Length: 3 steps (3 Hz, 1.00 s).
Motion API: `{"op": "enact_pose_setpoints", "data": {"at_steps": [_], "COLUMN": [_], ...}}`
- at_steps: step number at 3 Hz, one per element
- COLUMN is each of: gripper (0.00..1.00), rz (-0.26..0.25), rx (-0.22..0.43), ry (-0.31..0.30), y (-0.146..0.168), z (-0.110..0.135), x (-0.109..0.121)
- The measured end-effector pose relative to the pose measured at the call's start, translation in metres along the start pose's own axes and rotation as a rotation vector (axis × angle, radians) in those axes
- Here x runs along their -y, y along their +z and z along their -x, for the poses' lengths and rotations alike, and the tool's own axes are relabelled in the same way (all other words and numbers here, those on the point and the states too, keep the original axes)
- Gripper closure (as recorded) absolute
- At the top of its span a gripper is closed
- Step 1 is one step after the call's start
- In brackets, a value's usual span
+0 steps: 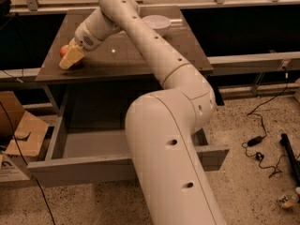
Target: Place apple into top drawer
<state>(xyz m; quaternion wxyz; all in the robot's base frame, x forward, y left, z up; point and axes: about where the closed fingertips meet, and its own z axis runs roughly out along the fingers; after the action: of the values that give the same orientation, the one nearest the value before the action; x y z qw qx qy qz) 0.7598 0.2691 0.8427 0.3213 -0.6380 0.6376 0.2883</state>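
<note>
The red-orange apple [63,50] sits on the brown tabletop [140,50] near its left front edge. My gripper [69,60] with yellowish fingers reaches down over it from the right and covers most of it; only the apple's left side and a bit of its lower right show. The top drawer [84,144] stands pulled open below the table, its grey inside bare where I can see it. My white arm crosses the middle of the view and hides the drawer's right half.
A white bowl [156,22] stands at the back of the tabletop. A cardboard box [18,125] lies on the floor to the left of the drawer. Black cables [262,149] lie on the floor at right.
</note>
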Motion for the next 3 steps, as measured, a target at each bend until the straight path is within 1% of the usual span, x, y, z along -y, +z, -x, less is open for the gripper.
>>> {"op": "enact_pose_setpoints", "data": {"at_steps": [1,2,3], "gripper": [0.61,0.85,1.0], "rz": [-0.003,-0.014,-0.044], "rx": [0.001,0.015,0.047], "ry": [0.019,0.03,-0.004], "y": [-0.002,-0.015,-0.049], "z": [-0.006,-0.015,-0.02], "x": [0.0,-0.008,-0.03]}}
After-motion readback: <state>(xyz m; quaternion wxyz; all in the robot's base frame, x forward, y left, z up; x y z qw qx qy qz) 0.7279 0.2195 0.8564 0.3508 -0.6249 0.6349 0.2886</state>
